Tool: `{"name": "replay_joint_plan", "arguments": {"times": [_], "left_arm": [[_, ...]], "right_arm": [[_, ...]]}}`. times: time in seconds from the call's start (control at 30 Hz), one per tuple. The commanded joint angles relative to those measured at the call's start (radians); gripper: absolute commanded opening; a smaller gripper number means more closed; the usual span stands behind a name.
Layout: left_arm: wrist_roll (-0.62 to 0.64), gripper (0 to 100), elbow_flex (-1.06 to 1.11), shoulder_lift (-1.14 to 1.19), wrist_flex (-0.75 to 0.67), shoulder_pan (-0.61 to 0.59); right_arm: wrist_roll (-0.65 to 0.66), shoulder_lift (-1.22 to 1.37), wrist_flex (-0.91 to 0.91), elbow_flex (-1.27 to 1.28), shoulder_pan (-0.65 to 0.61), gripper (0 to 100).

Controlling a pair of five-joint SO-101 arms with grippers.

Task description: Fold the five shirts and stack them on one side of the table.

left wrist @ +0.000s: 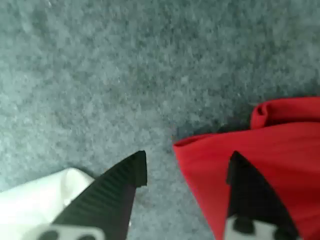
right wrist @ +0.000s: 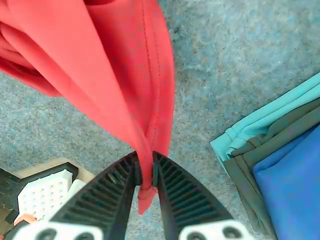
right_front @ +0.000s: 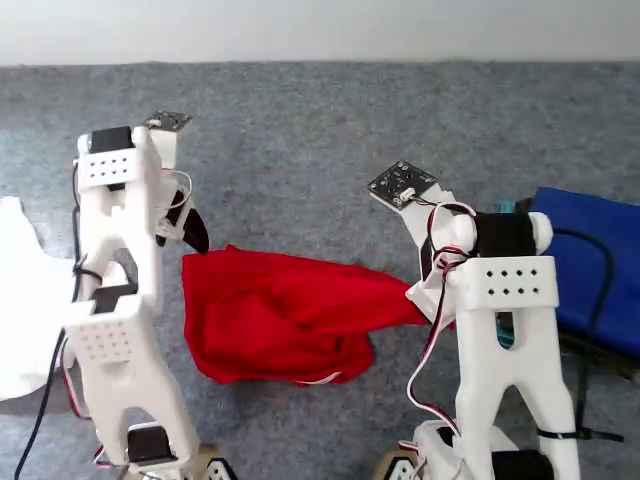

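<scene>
A red shirt (right_front: 280, 315) lies bunched in the middle of the grey table. My right gripper (right wrist: 145, 161) is shut on a pinched fold at its right end, and the cloth (right wrist: 100, 65) is drawn out taut from the jaws. My left gripper (left wrist: 187, 167) is open above the shirt's far left corner (left wrist: 260, 145); one finger (left wrist: 122, 180) is over the carpet and the other (left wrist: 252, 190) over the red cloth. In the high view the left gripper (right_front: 193, 232) sits at that corner, and the right one (right_front: 424, 296) is at the shirt's right tip.
A white shirt (right_front: 20, 300) lies at the table's left edge, also seen as white cloth (left wrist: 35, 207) beside my left finger. A folded stack topped by a blue shirt (right_front: 590, 260) sits at the right, with teal and dark layers (right wrist: 250, 145) under the blue.
</scene>
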Motion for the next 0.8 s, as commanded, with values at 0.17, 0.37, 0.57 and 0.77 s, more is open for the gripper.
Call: {"name": "replay_joint_plan", "arguments": {"times": [0.17, 0.37, 0.57, 0.77], "left_arm": [[-0.005, 26, -0.145, 0.160, 0.023, -0.006], [-0.005, 22, -0.145, 0.169, 0.023, -0.005], [0.002, 22, -0.128, 0.043, 0.025, -0.003], [-0.006, 22, 0.053, -0.091, 0.023, 0.011]], "right_arm": [[0.003, -0.028, 0.015, -0.003, 0.016, 0.9], [0.003, -0.028, 0.015, -0.003, 0.016, 0.9], [0.003, -0.028, 0.010, -0.003, 0.016, 0.9], [0.003, -0.027, 0.008, -0.003, 0.016, 0.9]]}}
